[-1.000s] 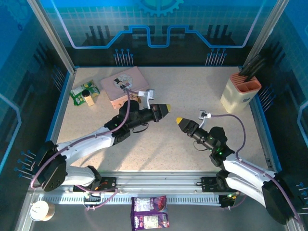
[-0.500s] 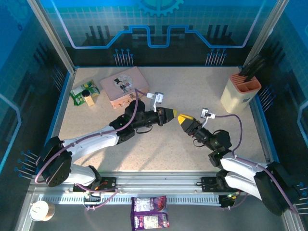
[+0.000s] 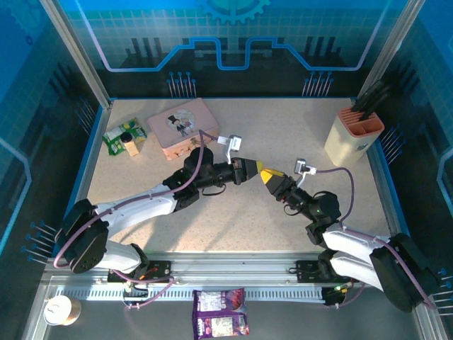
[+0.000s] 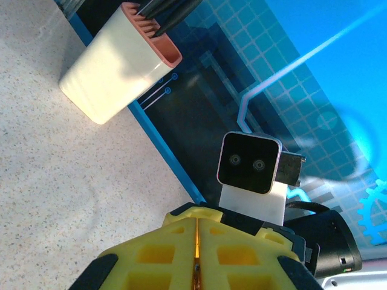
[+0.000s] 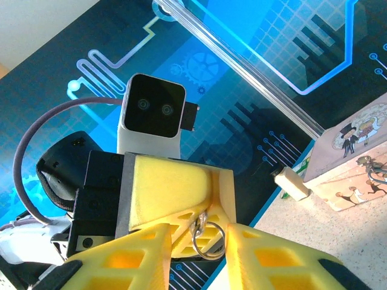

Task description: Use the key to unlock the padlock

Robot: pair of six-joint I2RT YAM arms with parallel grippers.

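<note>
The padlock (image 4: 196, 244), judged from a gold sliver at bottom centre of the left wrist view, sits clenched in the left hand (image 3: 249, 170), mid-frame in the top view over the surface (image 3: 304, 134). Two silver loops (image 5: 207, 240) hang at that hand's tip; I cannot tell whether either belongs to the key. The right hand (image 3: 270, 177) is closing, its fingers (image 5: 130, 257) standing either side of the loops. Risk: with the tips almost touching, a misaligned advance could knock the padlock loose, or the right hand could close on a loop alone.
</note>
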